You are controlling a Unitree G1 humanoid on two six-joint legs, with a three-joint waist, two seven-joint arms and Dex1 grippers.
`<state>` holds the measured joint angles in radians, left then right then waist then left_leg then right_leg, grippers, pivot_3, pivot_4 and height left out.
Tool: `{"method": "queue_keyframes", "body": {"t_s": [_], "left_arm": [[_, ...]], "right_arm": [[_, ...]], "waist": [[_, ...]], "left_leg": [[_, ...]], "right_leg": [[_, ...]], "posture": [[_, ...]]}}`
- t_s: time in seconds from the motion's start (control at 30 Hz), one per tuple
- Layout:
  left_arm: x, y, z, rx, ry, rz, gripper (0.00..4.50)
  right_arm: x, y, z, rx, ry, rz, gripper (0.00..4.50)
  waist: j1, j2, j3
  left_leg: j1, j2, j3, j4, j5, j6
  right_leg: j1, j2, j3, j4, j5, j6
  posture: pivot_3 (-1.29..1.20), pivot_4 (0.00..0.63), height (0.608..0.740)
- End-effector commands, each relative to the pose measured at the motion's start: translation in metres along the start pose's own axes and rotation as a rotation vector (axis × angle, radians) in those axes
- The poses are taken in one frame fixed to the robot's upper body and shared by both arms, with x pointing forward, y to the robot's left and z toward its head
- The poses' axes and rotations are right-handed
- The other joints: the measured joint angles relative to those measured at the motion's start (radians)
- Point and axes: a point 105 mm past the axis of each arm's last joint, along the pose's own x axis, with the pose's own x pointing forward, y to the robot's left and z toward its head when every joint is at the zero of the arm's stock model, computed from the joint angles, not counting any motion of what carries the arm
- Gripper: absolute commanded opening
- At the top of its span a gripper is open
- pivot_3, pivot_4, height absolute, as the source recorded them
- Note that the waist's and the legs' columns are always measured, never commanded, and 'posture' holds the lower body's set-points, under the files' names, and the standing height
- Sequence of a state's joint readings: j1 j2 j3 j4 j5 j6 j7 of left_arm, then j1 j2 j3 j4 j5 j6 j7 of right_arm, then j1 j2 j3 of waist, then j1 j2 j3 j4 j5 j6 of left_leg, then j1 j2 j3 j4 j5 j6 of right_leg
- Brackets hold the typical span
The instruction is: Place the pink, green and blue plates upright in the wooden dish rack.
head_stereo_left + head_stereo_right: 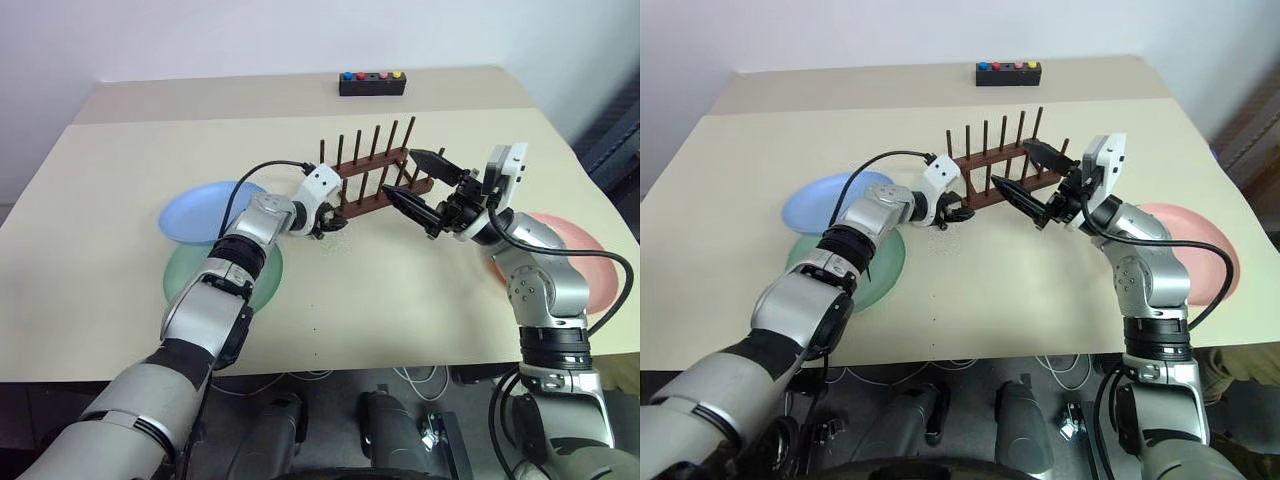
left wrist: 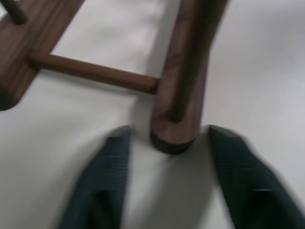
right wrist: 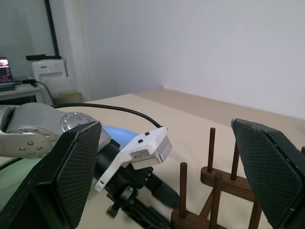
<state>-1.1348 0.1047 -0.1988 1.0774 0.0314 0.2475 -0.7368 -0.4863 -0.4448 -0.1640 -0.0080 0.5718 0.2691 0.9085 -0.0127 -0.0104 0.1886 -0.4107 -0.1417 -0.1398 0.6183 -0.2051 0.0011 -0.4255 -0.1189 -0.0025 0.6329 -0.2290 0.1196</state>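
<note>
The wooden dish rack [image 1: 372,175] stands on the beige tabletop [image 1: 400,300] just past the middle, its two rows of thin pegs upright and its slots unfilled. All three plates lie flat on the tabletop. The blue plate [image 1: 195,212] is left of the rack, and the green plate [image 1: 185,272] is nearer the front edge, its rim meeting the blue one; both are partly covered by the left arm. The pink plate [image 1: 590,262] lies well apart at the right, partly hidden by the right arm.

The left tool [image 1: 328,224] is low at the near-left end of the rack. In the left wrist view its two dark fingers [image 2: 102,183] flank the rounded end of one base rail, one on each side, with gaps visible between finger and wood. Blur makes it hard to say whether either finger touches the rail, so the left tool reads as partly closed around the rail end, with no firm grip confirmed.

The right tool [image 1: 422,187] is raised above the tabletop at the right end of the rack, its fingers spread wide and holding nothing.

A black box with coloured buttons [image 1: 372,83] sits at the far edge of the tabletop, well apart from the rack.
</note>
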Motion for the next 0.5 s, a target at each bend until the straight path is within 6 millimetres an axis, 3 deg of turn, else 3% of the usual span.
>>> {"method": "queue_keyframes", "body": {"t_s": [0.03,0.27,0.33,0.5], "left_arm": [[0.002,-0.003,0.007,0.001,-0.020,-0.004,0.70],[-0.005,0.008,0.018,0.033,-0.052,0.032,0.70],[-0.008,0.010,0.025,0.117,-0.075,0.039,0.70],[-0.024,0.007,0.040,0.166,-0.175,-0.080,0.70]], "right_arm": [[-0.001,0.004,0.018,-0.054,-0.047,0.019,4.50],[-0.003,0.001,0.017,-0.053,-0.043,0.014,4.50],[-0.004,0.000,0.017,-0.053,-0.042,0.012,4.50],[-0.016,-0.012,0.020,-0.061,-0.022,-0.010,4.50]], "waist": [[0.000,0.000,0.000],[-0.002,0.000,0.000],[-0.002,0.000,0.000],[-0.002,0.000,0.000]], "left_leg": [[0.000,0.000,0.000,0.001,0.000,0.000],[0.000,0.000,0.000,0.002,0.000,0.001],[0.000,0.000,0.000,0.002,-0.001,0.001],[0.000,0.000,0.000,0.002,0.000,0.001]], "right_leg": [[0.000,0.000,0.000,0.000,0.000,0.000],[0.001,0.000,0.000,0.000,0.000,0.001],[0.001,0.000,0.000,0.000,0.000,0.001],[0.000,0.000,0.000,0.001,0.000,0.001]], "posture": [[0.00,0.150,0.740],[0.00,0.150,0.740],[0.00,0.150,0.740],[0.00,0.150,0.740]]}}
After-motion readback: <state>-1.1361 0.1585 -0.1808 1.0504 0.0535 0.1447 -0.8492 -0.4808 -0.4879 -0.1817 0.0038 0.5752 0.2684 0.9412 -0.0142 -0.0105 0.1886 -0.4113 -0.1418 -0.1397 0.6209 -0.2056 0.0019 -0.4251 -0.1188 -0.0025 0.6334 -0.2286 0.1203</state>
